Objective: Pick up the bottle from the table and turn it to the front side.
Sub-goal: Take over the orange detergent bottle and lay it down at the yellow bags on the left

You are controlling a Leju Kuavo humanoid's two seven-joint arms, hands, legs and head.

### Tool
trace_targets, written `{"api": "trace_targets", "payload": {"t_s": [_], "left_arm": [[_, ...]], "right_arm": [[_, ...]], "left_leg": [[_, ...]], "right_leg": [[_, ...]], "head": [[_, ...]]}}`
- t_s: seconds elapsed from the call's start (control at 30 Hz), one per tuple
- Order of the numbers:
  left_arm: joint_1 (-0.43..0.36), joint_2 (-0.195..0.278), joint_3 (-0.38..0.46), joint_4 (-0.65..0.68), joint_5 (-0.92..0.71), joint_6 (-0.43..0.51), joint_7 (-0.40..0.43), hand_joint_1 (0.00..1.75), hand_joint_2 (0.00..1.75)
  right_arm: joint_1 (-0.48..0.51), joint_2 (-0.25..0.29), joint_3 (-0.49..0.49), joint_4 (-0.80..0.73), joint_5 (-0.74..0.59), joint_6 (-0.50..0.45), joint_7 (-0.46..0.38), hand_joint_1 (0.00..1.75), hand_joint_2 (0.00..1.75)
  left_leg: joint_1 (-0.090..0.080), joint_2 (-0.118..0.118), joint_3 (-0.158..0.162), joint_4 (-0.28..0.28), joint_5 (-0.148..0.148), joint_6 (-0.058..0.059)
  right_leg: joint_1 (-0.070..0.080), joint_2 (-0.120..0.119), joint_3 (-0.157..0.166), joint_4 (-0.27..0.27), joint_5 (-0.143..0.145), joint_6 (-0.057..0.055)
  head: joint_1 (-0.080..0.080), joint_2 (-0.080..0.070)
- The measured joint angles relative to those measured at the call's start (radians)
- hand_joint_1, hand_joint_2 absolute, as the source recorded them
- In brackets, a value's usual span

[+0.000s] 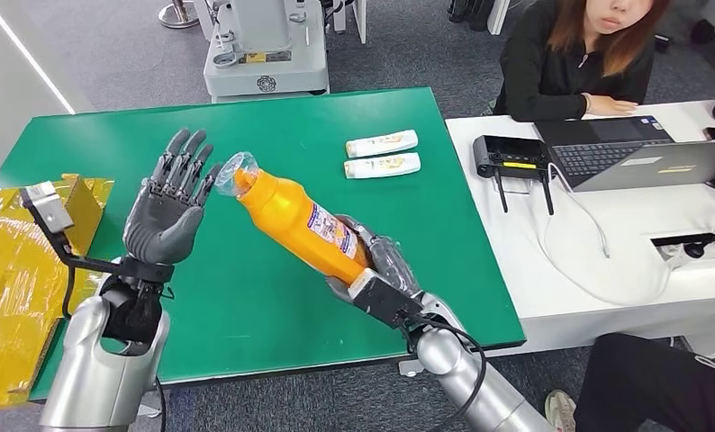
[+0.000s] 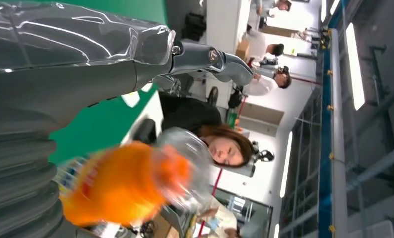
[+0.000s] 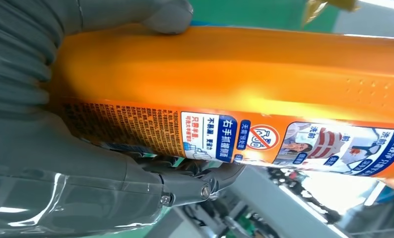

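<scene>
The left hand [image 1: 167, 212] is raised over the green desk [image 1: 273, 297], fingers [image 1: 181, 160] spread and holding nothing. Just beside those fingertips is the clear cap of the orange bottle [image 1: 295, 219], tilted above the desk, its base clamped in the right hand [image 1: 381, 270].

The bottle [image 1: 293, 222] is bright orange, with a clear cap over an orange neck and a label of white panels, blue tabs and small black print. The right hand [image 1: 383, 270] gripping its base is grey with darker fingers; the left hand [image 1: 167, 209], just beside the cap, has a grey palm and dark fingers. Beneath the bottle the tabletop [image 1: 246, 297] is plain green. Beyond the bottle lie two white tubes [image 1: 382, 154] with orange-yellow markings. Past the left hand sits shiny yellow wrapping [image 1: 12, 279].
</scene>
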Motion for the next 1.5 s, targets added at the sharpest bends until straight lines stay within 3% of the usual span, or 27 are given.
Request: {"api": "trace_targets", "payload": {"t_s": [0.37,0.73,1.17,1.5], "left_arm": [[-0.059,0.009,-0.071,0.076,0.056,-0.03,0.015,0.0,1.75],[-0.156,-0.016,-0.155,0.226,0.004,0.033,-0.048,0.0,1.75],[-0.241,-0.042,-0.148,0.385,-0.171,0.194,-0.182,0.0,1.75],[-0.256,-0.024,-0.086,0.447,-0.146,0.169,-0.159,0.0,1.75]], "right_arm": [[-0.009,0.0,-0.047,0.081,0.056,-0.035,0.018,1.75,1.75],[-0.018,0.018,-0.061,0.072,0.123,-0.08,0.023,1.75,1.75],[-0.063,0.101,-0.01,0.036,0.154,-0.037,0.018,1.75,1.75],[-0.193,0.145,0.045,0.218,0.108,-0.036,0.026,1.75,1.75]], "left_leg": [[0.0,0.0,-0.001,0.0,0.0,0.0],[0.0,0.0,-0.001,0.0,0.0,0.0],[0.0,0.0,-0.001,0.0,0.0,0.0],[0.0,-0.001,-0.001,0.0,0.001,0.0]], "right_leg": [[0.0,0.0,-0.001,0.0,0.0,0.0],[0.0,0.0,-0.001,0.0,0.0,0.0],[0.0,0.0,-0.001,0.001,0.0,0.0],[0.0,0.0,-0.001,0.001,0.0,0.0]], "head": [[0.0,0.0],[0.0,0.0],[0.0,0.0],[0.0,0.0]]}}
